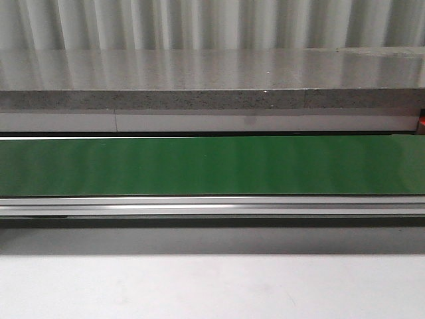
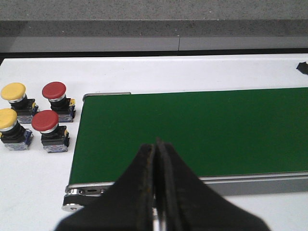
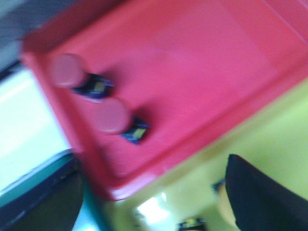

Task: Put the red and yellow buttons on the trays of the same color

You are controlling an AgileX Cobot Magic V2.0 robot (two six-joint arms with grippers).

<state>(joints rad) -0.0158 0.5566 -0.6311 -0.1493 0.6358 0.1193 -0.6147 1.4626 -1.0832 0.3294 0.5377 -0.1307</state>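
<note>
Beside green conveyor belt [image 2: 192,132] end: two yellow buttons [image 2: 13,91] and two red buttons [image 2: 54,90], untouched. Left gripper [image 2: 155,159] clenched, empty. Two red buttons in red tray [image 3: 192,72]; yellow tray [image 3: 269,144] adjoining. Right gripper [image 3: 159,202] fingers spread.

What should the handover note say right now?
Left gripper: shut, empty, over the near edge of the green belt.
Right gripper: fingers apart over the trays, view blurred; contents unclear.
Done: two red buttons lie in the red tray.
Left: two red and two yellow wait beside the belt's end. Yellow tray contents unclear.
</note>
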